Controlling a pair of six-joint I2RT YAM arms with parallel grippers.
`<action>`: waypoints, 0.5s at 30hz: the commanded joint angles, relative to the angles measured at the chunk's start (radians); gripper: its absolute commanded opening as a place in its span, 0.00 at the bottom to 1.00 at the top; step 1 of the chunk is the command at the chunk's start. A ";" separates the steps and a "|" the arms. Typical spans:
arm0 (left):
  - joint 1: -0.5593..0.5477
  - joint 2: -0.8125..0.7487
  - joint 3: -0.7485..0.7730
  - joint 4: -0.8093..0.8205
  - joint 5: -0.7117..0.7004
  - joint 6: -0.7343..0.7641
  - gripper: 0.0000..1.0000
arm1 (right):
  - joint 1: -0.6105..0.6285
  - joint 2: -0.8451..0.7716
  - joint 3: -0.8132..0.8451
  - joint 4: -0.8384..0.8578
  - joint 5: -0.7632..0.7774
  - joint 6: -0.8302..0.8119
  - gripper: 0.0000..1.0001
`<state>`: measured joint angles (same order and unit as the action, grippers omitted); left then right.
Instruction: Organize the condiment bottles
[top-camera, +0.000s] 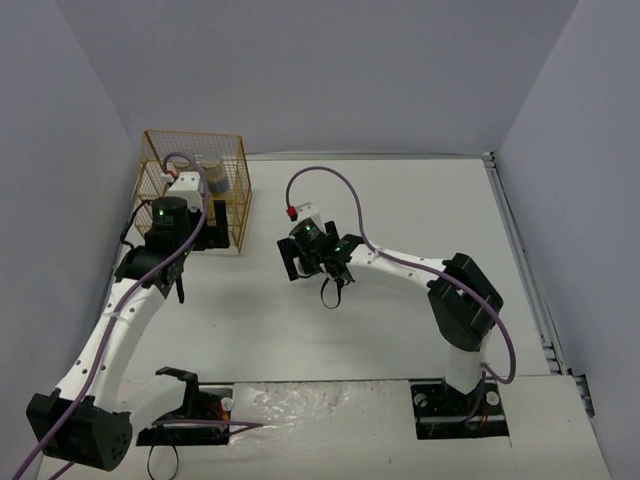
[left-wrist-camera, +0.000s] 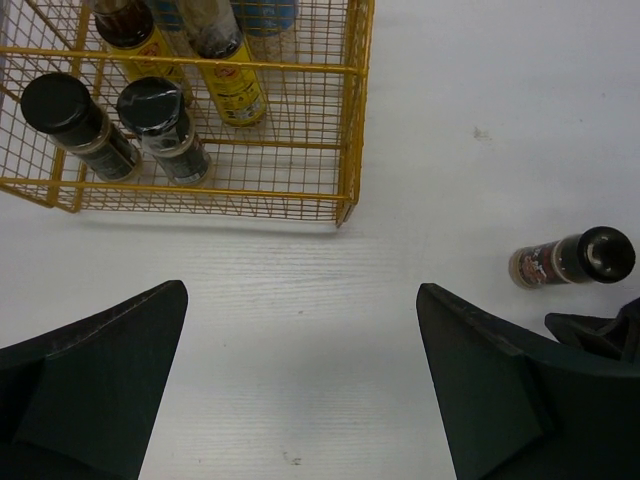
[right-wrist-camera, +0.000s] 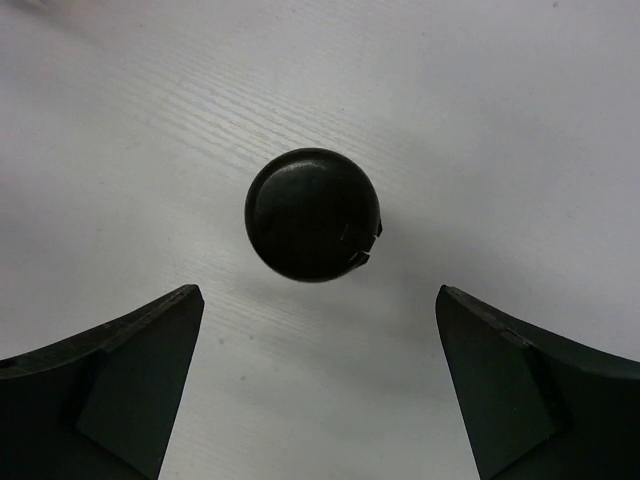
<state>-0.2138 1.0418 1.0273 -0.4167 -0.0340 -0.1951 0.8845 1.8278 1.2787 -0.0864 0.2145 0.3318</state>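
In the left wrist view the gold wire rack holds several condiment bottles: two short dark black-lidded jars, two slim yellow-labelled ones and a blue-labelled jar at the back. One more dark black-lidded jar stands alone on the table to the right. My right gripper hangs open above it, and its black lid shows just beyond the fingertips, touching neither finger. My left gripper is open over bare table in front of the rack, with nothing between its fingers.
From above, the rack sits at the table's back left with my left gripper at its near side. My right gripper is mid-table. Grey walls close in the table on three sides. A purple cable loops above the right wrist.
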 joint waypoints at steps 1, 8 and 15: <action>0.002 0.010 0.008 0.097 0.124 -0.004 0.97 | -0.002 -0.203 -0.050 0.036 -0.029 -0.026 1.00; -0.026 0.070 0.015 0.129 0.247 -0.053 0.97 | -0.009 -0.510 -0.244 -0.018 0.005 -0.056 1.00; -0.158 0.141 0.016 0.175 0.221 -0.132 0.97 | -0.019 -0.879 -0.394 -0.089 0.184 -0.019 1.00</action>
<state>-0.2939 1.1585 1.0164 -0.3425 0.1781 -0.2522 0.8775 1.1174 0.9243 -0.1581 0.2574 0.2953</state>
